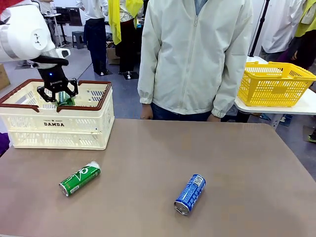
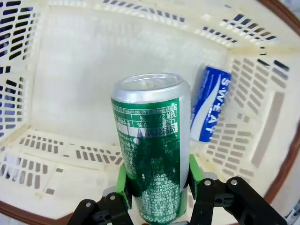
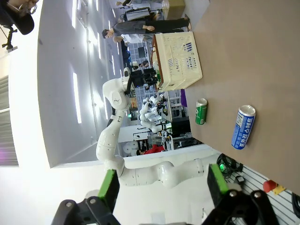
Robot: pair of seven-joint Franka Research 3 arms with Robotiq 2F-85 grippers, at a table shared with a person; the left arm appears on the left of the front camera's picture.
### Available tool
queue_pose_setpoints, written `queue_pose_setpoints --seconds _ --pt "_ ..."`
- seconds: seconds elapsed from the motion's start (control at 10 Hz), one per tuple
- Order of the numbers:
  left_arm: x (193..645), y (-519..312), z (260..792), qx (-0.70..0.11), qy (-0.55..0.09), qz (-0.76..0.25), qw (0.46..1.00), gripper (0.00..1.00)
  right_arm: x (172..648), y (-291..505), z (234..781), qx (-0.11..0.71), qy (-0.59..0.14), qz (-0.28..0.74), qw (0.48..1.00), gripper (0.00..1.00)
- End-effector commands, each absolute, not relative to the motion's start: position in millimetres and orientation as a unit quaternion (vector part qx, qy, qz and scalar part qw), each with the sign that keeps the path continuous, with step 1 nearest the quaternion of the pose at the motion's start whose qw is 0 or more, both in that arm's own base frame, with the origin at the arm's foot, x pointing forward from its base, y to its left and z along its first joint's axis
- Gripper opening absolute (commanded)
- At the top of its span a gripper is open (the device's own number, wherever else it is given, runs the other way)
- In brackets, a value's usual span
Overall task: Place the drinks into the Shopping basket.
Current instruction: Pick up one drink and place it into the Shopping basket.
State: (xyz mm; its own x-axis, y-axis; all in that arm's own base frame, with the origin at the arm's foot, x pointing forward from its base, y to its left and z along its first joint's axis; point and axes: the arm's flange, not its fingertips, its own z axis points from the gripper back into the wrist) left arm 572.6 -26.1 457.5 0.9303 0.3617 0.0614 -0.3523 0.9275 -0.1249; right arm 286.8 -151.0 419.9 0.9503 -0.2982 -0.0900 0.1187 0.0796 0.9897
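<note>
I'm working over a brown table point(image 1: 237, 163) shared with a person in a pale jacket standing at its far edge. The basket point(image 1: 74, 133) sits at the far left.

The step in hand is the drop. My left gripper point(image 1: 58, 94) hangs just inside the basket's rim, its jaws clamped on a green can point(image 2: 152, 154). That can's long axis runs in line with the fingers, roughly upright, and one silver end points up towards my wrist. A blue can point(image 2: 211, 110) is already in the basket, resting against a side wall in a corner and apart from the held one.

I judge the next move is to part the jaws, perhaps after easing lower so the can does not bounce or knock the blue one, then lift straight out past the rim.

Two drinks lie on their sides on the table, well apart. The green one point(image 1: 80, 178) is near the left, its axis running from near-left to far-right. The blue one point(image 1: 190, 194) is near the middle, angled much the same way, with a silver end towards me.

My right gripper point(image 3: 162, 185) stands with its jaws wide apart and nothing between them.
</note>
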Motion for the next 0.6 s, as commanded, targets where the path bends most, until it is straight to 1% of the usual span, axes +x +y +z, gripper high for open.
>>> queue_pose_setpoints --seconds 0.0,0.4,0.5 --pt "581.6 -29.0 454.9 -0.035 -0.030 0.189 0.981 0.00 283.8 -151.7 421.4 0.663 -0.068 -0.134 0.734 1.00" --pt "590.5 -27.0 438.3 -0.027 -0.019 0.202 0.979 0.00 283.8 -151.7 421.4 0.663 -0.068 -0.134 0.734 1.00" --pt "593.1 -27.4 435.6 -0.026 -0.005 0.198 0.980 0.44 283.8 -151.7 421.4 0.663 -0.068 -0.134 0.734 1.00"
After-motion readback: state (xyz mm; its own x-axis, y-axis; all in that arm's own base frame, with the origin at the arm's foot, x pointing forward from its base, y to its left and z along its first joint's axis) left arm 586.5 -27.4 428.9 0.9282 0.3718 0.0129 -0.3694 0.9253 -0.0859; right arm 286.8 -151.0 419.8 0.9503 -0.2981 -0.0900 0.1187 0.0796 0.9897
